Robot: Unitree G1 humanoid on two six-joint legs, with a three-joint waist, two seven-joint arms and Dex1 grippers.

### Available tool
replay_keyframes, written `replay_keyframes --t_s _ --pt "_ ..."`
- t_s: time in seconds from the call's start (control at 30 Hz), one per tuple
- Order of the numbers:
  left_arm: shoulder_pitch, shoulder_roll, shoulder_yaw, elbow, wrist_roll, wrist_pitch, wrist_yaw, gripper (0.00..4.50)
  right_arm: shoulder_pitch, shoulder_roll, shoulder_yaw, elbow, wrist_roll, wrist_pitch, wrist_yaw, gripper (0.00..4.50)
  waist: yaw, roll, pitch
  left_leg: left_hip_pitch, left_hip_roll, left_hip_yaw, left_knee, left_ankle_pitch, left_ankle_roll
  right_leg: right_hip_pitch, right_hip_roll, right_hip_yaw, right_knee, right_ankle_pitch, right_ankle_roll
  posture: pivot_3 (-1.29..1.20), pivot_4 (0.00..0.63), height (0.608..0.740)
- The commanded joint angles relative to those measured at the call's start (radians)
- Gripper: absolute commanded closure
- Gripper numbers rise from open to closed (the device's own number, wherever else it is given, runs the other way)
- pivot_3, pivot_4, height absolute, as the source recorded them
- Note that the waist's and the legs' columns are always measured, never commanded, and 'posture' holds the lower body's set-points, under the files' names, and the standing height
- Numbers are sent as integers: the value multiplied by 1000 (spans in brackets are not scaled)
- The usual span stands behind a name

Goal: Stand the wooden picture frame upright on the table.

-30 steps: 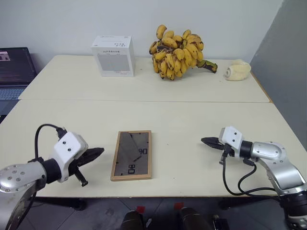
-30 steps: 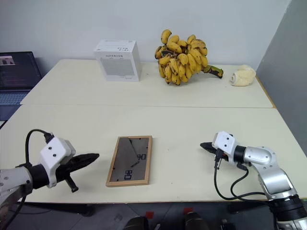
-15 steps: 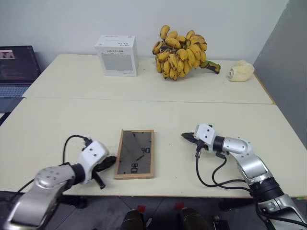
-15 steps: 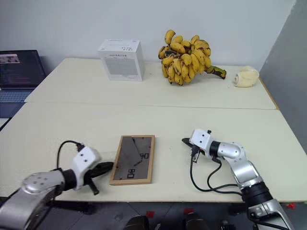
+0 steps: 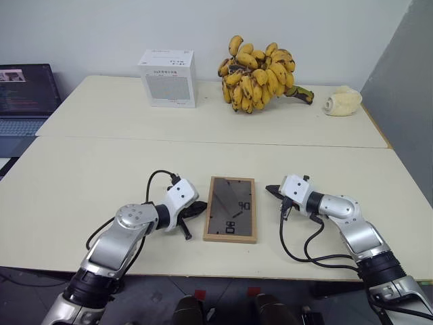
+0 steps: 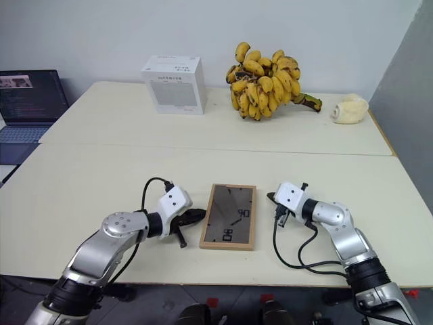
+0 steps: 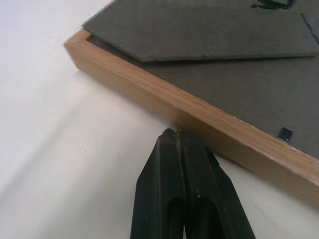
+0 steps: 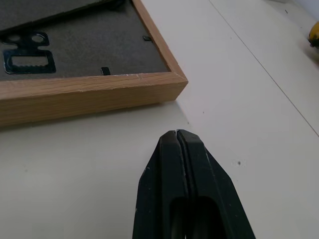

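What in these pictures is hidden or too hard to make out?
- Picture frame: it lies back up, so the table hides the front in every view.
- White box: its print is too small to read in the head views.
- Laptop: cut off by the head views' left edge.

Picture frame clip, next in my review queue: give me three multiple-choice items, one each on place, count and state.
1. Where does the wooden picture frame lie?
A. between the two grippers
B. beside the white box
C. under the bananas

2. How many white boxes stand on the table?
A. one
B. two
C. three

3. How is the frame lying?
A. upright on its stand
B. flat, dark back up
C. held in the air

Answers: 1 A, the left gripper and right gripper flank it. 2 A, a single white box stands at the far side. 3 B, its grey backing and hanger face up.
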State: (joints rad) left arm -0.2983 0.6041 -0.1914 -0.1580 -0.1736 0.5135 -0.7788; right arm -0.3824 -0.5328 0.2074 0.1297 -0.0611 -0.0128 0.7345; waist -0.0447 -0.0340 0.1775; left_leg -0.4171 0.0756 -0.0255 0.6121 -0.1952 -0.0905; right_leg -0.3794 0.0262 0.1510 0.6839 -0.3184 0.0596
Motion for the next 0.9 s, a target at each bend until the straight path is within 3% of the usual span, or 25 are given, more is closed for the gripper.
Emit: replay_keyframes --t_s 0.03,0.23,0.47,0.67,0.8,0.9 --pt "-39 -37 -11 1 -8 -6 -6 4491 19 -63 -50 10 -25 -52 -19 4500 1 0 0 0 0 0 0 0 0 0 0 0 0 0 0 0 150 740" --pt "-3 37 62 -81 -86 83 -84 4491 96 -139 -89 -55 19 -50 34 4500 3 0 0 0 0 -1 0 0 0 0 0 0 0 0 0 0 150 740" --pt "-87 173 248 -77 -316 444 -151 4491 156 -199 -120 -111 33 -44 69 4500 -12 0 0 1 0 -1 2 0 0 0 0 0 4 -3 4 0 150 740" --pt "-299 82 417 16 -507 904 -41 4491 176 -192 -107 -130 20 -41 70 4500 -12 0 0 0 -1 -4 10 0 1 2 0 -2 7 -3 6 0 150 740" --pt "-267 53 448 -28 -565 1035 -12 4491 168 -181 -93 -126 8 -42 68 4500 -20 0 0 0 -2 -4 11 0 1 3 0 -2 8 -3 7 0 150 740" --pt "-243 52 456 -50 -589 1063 -3 4056 160 -180 -84 -115 -7 -61 69 4500 -23 0 0 0 -1 -5 11 0 1 2 0 -2 11 -2 5 0 150 740"
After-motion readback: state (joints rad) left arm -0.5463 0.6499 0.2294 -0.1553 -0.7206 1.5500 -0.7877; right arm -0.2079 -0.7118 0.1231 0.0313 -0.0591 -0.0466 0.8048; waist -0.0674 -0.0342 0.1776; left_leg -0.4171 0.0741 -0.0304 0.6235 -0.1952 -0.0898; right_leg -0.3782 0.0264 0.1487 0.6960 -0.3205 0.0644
